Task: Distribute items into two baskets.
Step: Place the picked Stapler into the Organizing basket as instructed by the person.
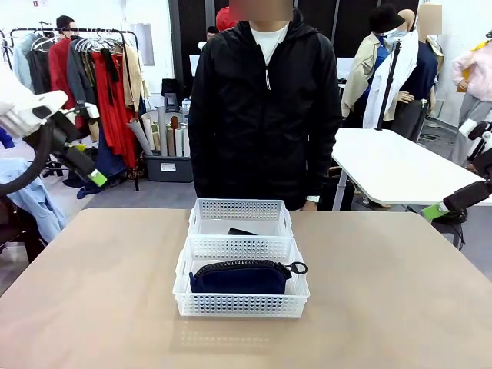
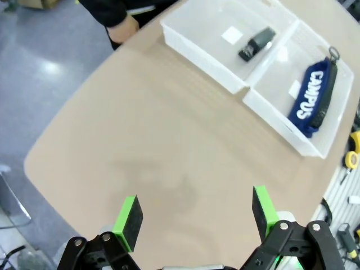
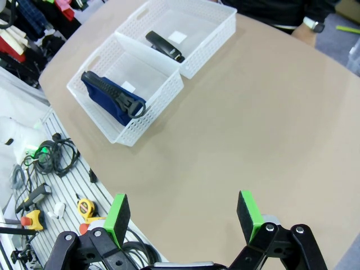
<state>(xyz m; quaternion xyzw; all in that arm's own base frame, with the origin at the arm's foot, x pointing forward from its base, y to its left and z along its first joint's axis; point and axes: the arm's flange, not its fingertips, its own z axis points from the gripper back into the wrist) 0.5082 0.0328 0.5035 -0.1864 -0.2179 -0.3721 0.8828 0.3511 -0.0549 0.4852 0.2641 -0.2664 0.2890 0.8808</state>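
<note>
Both my arms are up and off the desk [image 1: 400, 307], one at each side. My left claw [image 2: 197, 211] hangs spread wide with nothing between its green pads [image 2: 128, 216], looking down on bare tan surface near the desk's rounded corner. My right claw [image 3: 183, 216] is the same: gaping, empty, above open desk close to the near edge, with cables and a tape measure [image 3: 85, 208] on the grey rack below that edge.

The two baskets sit end to end in the middle of the desk, rims touching. The nearer basket [image 1: 241, 306] has the navy pouch [image 1: 240, 277] lying along its floor, ring pull [image 1: 298, 268] toward my right wall; white "CAMPUS" lettering reads on it from my left wrist. The farther basket [image 1: 240, 209] holds the black stapler [image 2: 256, 44], lying flat, clear of the walls.

Wide clear desk runs on both sides of the baskets, all the way to the left and right edges. Behind the farther basket a person in a black jacket [image 1: 261, 108] stands right at the far edge, one hand [image 2: 124, 29] by that edge.
</note>
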